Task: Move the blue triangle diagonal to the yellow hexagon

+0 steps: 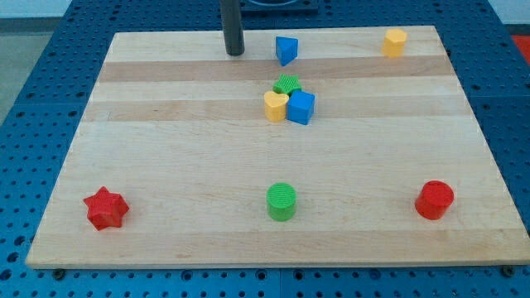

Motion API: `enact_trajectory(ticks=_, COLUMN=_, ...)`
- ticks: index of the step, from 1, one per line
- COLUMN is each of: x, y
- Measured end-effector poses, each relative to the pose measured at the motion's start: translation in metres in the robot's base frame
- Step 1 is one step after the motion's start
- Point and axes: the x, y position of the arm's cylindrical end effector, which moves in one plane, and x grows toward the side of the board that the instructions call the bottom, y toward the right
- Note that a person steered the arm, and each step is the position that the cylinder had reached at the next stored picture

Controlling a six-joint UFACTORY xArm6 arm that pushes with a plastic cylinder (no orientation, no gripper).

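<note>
My tip [235,53] rests on board [166,165] near view's top, touching no block. Blue triangle [286,50] sits just to tip's right, small gap between. Yellow hexagon [395,41] well apart, toward top right. Rod only; no fingers to open or close.

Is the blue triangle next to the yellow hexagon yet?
Not yet. The blue triangle sits near the view's top middle, far left of the yellow hexagon. My tip stands just left of the triangle, not touching. The whole push toward the hexagon remains.
</note>
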Motion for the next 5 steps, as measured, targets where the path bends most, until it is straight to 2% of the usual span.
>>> enact_trajectory(ticks=2, x=-0.011, y=0.073)
enact_trajectory(ticks=3, x=0.002, y=0.085)
enact_trajectory(ticks=5, x=0.027, y=0.058)
